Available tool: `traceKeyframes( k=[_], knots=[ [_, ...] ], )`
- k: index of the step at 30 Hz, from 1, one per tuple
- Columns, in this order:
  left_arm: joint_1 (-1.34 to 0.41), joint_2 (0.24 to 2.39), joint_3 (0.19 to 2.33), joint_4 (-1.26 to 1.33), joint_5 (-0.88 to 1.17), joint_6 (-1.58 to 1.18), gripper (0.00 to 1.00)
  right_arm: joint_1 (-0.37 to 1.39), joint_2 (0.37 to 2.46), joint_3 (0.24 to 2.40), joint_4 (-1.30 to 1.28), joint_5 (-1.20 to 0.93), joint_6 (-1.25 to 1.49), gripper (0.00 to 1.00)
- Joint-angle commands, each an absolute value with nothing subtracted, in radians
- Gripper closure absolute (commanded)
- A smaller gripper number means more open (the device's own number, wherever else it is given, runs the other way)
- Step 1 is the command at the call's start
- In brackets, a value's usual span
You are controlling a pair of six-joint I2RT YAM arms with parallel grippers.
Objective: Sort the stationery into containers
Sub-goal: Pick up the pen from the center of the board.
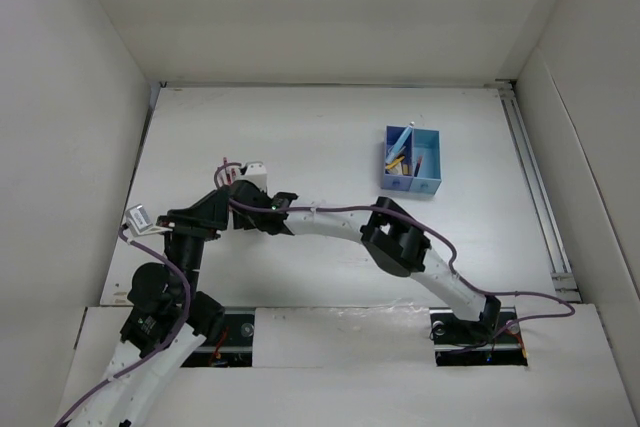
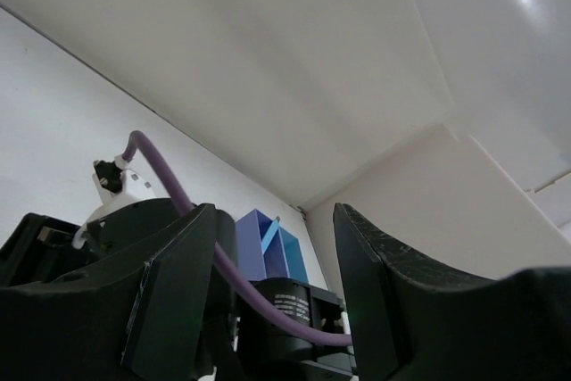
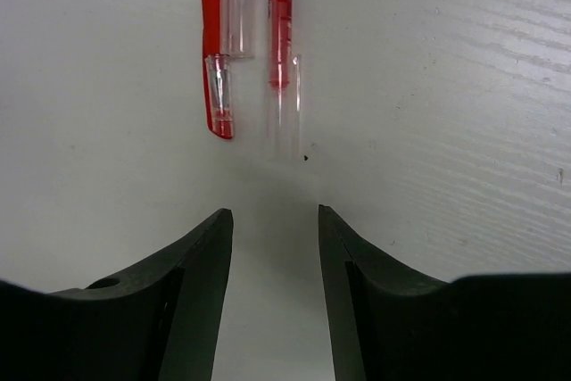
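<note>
Thin red and clear pens [image 3: 214,60] lie side by side on the white table, just ahead of my right gripper [image 3: 275,211]. It is open, hangs over bare table and holds nothing. From above, those pens [image 1: 228,171] show at the left, by the right wrist [image 1: 243,190]. The blue compartment box [image 1: 411,160] stands at the back right and holds a light blue pen [image 1: 400,139] and a yellow-black piece [image 1: 396,160]. My left gripper [image 2: 275,211] is open and empty, level with the table, facing the box [image 2: 290,260] past the right arm.
The right arm [image 1: 400,242] stretches across the middle from its base to the left side. Its black joint and purple cable [image 2: 178,194] sit right in front of the left fingers. White walls enclose the table, and a rail [image 1: 535,187] runs along the right edge.
</note>
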State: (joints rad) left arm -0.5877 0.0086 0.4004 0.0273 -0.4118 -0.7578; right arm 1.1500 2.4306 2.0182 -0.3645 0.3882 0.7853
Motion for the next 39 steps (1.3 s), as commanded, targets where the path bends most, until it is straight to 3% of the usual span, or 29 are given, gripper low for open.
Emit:
traceKeyframes(
  k=[1,8,13,18,23,34,36,39],
  knots=[
    [-0.591,-0.210,0.423,0.038,-0.428,-0.782,0.47,1.160,2.456,2.080,-0.383,0.416,0.767,0.51],
    [-0.591,-0.210,0.423,0.038,-0.430,-0.792,0.45,1.160,2.493,2.089,-0.383,0.425,0.767,0.53],
    [-0.591,-0.210,0.434,0.029,-0.420,-0.792,0.45,1.160,2.529,2.128,-0.383,0.462,0.758,0.65],
    [-0.591,-0.210,0.457,0.020,-0.420,-0.792,0.45,1.160,2.552,2.137,-0.393,0.511,0.758,0.66],
    [-0.600,-0.219,0.457,0.011,-0.408,-0.792,0.45,1.160,2.572,2.147,-0.393,0.554,0.767,0.54],
    [-0.600,-0.219,0.448,0.011,-0.408,-0.801,0.44,1.150,2.652,2.214,-0.413,0.575,0.767,0.46],
    [-0.600,-0.219,0.448,0.011,-0.408,-0.801,0.44,1.150,2.663,2.223,-0.400,0.566,0.767,0.58],
    [-0.600,-0.219,0.448,0.011,-0.408,-0.801,0.44,1.150,2.674,2.223,-0.391,0.554,0.767,0.67]
  ],
)
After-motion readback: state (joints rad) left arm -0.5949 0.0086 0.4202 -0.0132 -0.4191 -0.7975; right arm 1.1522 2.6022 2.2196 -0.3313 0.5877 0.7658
